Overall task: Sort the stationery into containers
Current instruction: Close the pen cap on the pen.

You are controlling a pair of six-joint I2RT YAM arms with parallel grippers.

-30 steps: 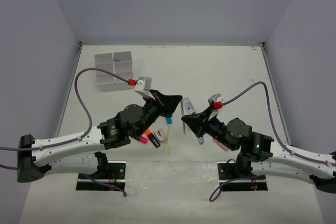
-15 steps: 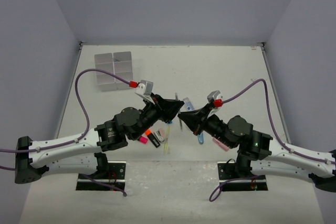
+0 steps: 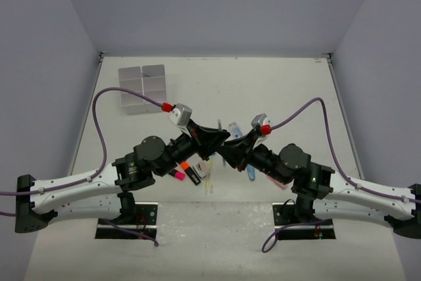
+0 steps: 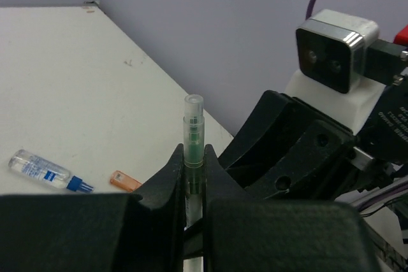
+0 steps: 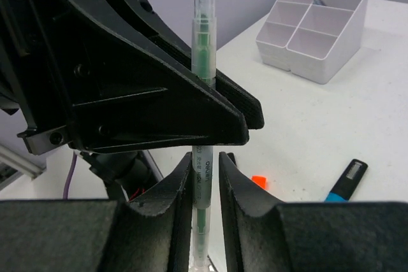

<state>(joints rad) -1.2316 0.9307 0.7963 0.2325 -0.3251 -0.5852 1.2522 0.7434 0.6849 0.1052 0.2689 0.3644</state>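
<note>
Well apart from the tray (image 3: 143, 88), the left gripper (image 4: 193, 160) was clamped on one green pen (image 5: 204, 49) and the right gripper was closing around it.

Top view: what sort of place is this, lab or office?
Most likely a lab test cell, not an office: a white table boxed in by blank lavender walls, the left arm and right arm bolted at its near edge, and only a divided tray and loose stationery as props.

One six-compartment tray (image 5: 328, 62), one green pen (image 5: 204, 42), one blue-capped tube (image 4: 41, 169).
</note>
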